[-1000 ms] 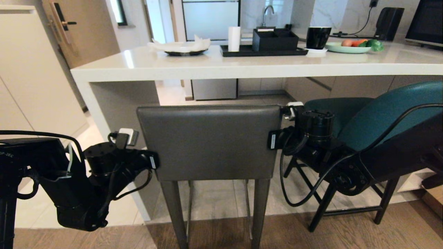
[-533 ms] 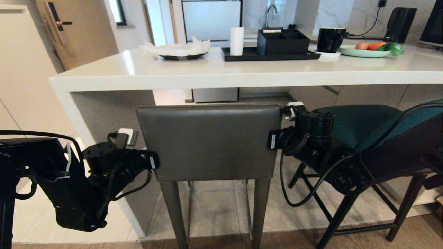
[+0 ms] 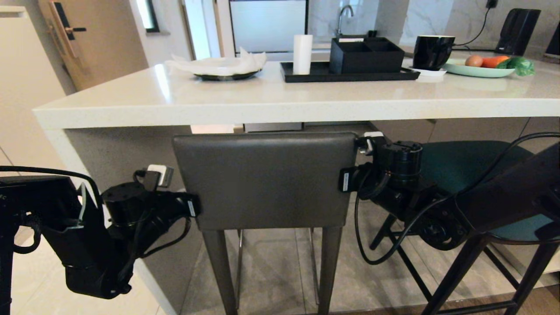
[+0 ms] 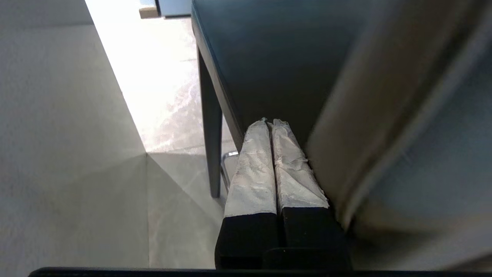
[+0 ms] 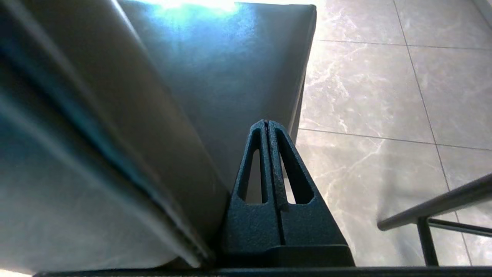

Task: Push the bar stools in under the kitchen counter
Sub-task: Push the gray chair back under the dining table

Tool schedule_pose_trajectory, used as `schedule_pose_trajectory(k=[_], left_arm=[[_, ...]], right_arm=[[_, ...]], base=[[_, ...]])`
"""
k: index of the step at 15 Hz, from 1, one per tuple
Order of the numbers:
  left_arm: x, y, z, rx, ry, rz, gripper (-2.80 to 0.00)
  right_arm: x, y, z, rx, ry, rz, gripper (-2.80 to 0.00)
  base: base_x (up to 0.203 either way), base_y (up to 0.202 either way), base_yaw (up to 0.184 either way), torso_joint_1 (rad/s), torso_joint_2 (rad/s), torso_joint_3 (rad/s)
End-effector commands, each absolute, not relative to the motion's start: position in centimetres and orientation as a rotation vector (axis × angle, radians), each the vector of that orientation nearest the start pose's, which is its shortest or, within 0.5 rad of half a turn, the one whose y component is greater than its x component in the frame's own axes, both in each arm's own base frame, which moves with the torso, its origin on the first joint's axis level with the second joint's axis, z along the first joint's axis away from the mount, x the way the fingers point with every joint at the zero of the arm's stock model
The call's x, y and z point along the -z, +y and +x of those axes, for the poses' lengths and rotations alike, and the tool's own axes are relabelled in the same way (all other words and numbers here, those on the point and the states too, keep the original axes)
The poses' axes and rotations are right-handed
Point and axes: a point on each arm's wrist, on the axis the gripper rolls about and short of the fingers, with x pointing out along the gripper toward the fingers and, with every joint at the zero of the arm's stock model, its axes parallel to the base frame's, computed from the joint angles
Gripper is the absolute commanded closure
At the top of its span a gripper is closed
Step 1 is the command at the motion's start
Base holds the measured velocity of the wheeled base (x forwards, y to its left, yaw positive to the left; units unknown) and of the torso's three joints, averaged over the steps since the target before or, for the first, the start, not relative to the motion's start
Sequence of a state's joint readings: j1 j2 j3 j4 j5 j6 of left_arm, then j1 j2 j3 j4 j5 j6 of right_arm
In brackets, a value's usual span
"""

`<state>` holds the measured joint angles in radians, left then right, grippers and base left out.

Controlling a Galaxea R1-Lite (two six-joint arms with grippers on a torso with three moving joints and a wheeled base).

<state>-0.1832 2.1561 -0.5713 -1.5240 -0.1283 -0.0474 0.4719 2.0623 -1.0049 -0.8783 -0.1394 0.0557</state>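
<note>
The grey leather bar stool's back (image 3: 264, 179) fills the middle of the head view, its top edge just below the white kitchen counter (image 3: 262, 105). Both arms flank that back. My left gripper (image 4: 270, 122) is shut and empty, lying along the back's left side (image 4: 384, 134) beside the seat (image 4: 276, 57). On the other side my right gripper (image 5: 266, 121) is shut and empty too, alongside the back (image 5: 96, 154) and over the seat's corner (image 5: 238, 69). The teal bar stool (image 3: 463, 162) stands to the right, its seat under the counter edge, partly hidden by my right arm.
The counter's white end panel (image 3: 109, 175) stands close to my left arm. On the counter sit a plate of napkins (image 3: 223, 68), a black tray (image 3: 350, 74), a black mug (image 3: 433, 51) and a green plate of vegetables (image 3: 481, 68). The teal stool's rail (image 5: 434, 209) is near my right gripper.
The whole view has closed in on the counter, so the camera moved forward. The grey stool kept its place between my grippers and came along. Both grippers stayed shut.
</note>
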Motion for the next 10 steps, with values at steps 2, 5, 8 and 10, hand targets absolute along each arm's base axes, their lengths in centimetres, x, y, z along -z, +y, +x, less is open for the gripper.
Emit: schedule_pose_trajectory(k=[2,5,8,10], left_arm=[[-7.4,-6.0,32.4,0.301,0.069,-0.049,0.0],[-7.7,-5.0,30.6,0.281,0.099,-0.055,0.0],[-8.4,-3.2,27.7,0.234,0.129,-0.066,0.0],[-9.0,-2.5,25.8,0.213,0.135,-0.08,0.0]], right_arm=[[-13.3,17.5,35.0,-0.324,0.17,0.006,0.0],[-14.7,15.9,33.9,-0.293,0.146,0.017,0.0],[-16.0,12.7,31.6,-0.244,0.143,0.025,0.0],[-16.9,11.2,29.5,-0.226,0.134,0.03,0.0]], base=[[0.0,0.0,0.0,0.0,0.0,0.0],[0.0,0.0,0.0,0.0,0.0,0.0],[0.0,0.0,0.0,0.0,0.0,0.0],[0.0,0.0,0.0,0.0,0.0,0.0]])
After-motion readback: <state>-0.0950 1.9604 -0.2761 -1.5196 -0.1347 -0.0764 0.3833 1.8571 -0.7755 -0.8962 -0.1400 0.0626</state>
